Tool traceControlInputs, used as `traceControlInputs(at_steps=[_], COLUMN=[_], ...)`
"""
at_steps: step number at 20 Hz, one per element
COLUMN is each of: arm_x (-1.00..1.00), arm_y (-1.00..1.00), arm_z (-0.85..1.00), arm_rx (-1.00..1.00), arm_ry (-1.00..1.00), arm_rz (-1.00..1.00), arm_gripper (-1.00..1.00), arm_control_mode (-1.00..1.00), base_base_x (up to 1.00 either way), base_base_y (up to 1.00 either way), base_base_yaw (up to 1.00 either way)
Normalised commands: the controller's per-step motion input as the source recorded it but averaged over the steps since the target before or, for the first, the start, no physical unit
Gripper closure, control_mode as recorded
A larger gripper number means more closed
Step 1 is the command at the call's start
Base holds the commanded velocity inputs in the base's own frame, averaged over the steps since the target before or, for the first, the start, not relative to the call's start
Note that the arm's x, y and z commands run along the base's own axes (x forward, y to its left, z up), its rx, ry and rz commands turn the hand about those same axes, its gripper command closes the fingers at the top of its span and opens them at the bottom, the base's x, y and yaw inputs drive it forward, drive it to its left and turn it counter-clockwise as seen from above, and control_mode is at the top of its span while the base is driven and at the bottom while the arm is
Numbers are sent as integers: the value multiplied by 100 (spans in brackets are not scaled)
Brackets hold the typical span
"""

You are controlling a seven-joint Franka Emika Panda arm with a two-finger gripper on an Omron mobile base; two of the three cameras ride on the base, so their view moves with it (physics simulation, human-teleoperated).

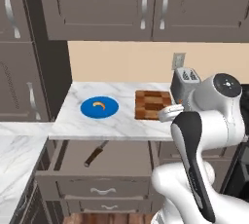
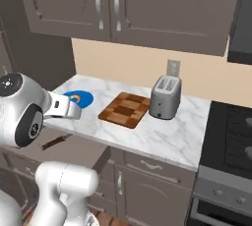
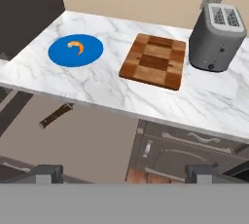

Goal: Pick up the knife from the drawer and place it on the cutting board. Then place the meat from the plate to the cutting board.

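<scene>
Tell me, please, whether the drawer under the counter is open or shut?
Open. The drawer is pulled out from beneath the counter, its flat interior exposed, with the knife lying inside.

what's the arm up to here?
Nothing is held yet. The gripper is open, up in front of the counter. The knife lies in the open drawer, its blade partly under the counter edge. The meat sits on the plate; the cutting board is bare.
</scene>
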Motion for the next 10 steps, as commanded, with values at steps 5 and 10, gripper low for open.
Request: traceControlInputs(at_steps=[5, 10], arm_x=[0, 0], arm_y=[0, 0], arm_z=[0, 0], arm_rx=[0, 0], arm_ry=[0, 0], arm_rz=[0, 0], arm_gripper=[-100, -100], arm_control_mode=[100, 100], base_base_x=[-9, 0], base_base_y=[-88, -24], base_base_yaw=[21, 24])
